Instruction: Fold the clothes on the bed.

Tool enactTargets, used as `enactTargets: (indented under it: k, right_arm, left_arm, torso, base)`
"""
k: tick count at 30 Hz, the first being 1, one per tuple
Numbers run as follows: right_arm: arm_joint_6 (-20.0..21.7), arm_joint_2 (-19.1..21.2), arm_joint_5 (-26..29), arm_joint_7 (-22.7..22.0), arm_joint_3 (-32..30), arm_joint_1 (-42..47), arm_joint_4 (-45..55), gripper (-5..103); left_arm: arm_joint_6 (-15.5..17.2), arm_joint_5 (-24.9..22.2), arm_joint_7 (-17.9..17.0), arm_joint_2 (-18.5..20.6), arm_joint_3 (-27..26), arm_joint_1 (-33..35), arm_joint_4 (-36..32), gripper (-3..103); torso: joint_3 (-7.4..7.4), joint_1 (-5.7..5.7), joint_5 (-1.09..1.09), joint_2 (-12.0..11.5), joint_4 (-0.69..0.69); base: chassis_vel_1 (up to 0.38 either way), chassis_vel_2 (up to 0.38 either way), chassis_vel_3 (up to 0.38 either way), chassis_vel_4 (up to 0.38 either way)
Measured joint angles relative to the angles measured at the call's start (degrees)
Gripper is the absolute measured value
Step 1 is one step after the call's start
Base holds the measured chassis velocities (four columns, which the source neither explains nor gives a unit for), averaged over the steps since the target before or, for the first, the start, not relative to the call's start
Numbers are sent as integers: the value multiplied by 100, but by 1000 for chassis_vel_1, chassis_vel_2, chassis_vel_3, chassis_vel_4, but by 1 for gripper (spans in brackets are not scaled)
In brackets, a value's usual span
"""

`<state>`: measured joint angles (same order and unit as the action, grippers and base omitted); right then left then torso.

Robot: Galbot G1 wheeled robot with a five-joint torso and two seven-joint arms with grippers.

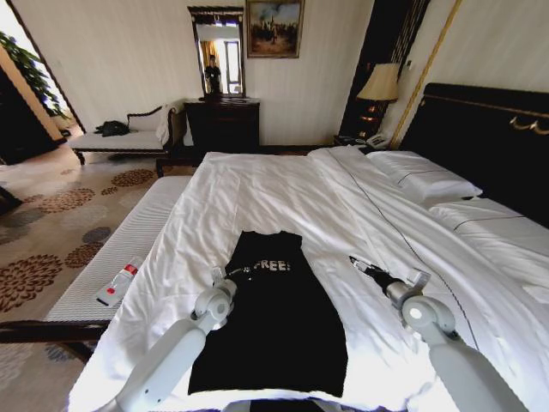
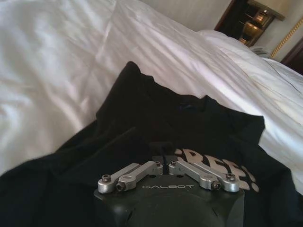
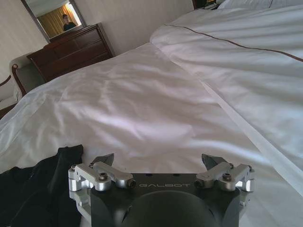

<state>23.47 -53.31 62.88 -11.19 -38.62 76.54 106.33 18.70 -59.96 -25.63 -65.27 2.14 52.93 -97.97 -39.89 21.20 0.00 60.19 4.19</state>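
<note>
1. The T-shirt lies flat on the near half of the bed, collar end toward the far wall, hem toward me. White "FREE" lettering runs across the chest. It looks narrow, no sleeves spread out to the sides.
2. My left pincer is low over the shirt's chest, at its left edge, beside the lettering. In the left wrist view the finger links are drawn in to the middle, so the jaws stand closed or nearly so; I cannot tell whether any cloth is pinched between them.
3. My right pincer hovers above bare white sheet to the right of the shirt, apart from it. In the right wrist view its fingertips stand wide apart with nothing between them.
4. White pillows sit against the dark headboard on the right.
5. A padded bench runs along the bed's left side; a small red-and-white bottle lies on it.
6. A dark dresser with a mirror stands against the far wall.
</note>
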Motion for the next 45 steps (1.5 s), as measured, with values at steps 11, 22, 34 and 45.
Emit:
enactTargets:
  k: [11, 22, 34, 45]
  right_arm:
    - [-7, -31, -25, 15, 204, -137, -18, 100]
    - [-4, -57, -69, 1, 324, -222, -42, 100]
    - [-4, -17, -87, 23, 145, -51, -49, 100]
    - [-4, -10, -45, 23, 33, -28, -86, 100]
  left_arm:
    - [110, 15, 61, 281, -109, 167, -532, 28]
    - [-15, -203, 137, 595, -563, 186, -852, 66]
    - [-126, -477, 287, 170, -495, -1329, 1026, 100]
    - [-253, 203, 640, -717, -220, -2170, 2965, 100]
  torso:
    - [0, 0, 0, 0, -1]
    - [0, 0, -1, 0, -1]
    - [-1, 0, -1, 0, 1]
    - [-1, 1, 0, -1, 0]
  base:
    - [0, 0, 0, 0]
    - [0, 0, 0, 0]
    - [0, 0, 0, 0]
    - [0, 0, 0, 0]
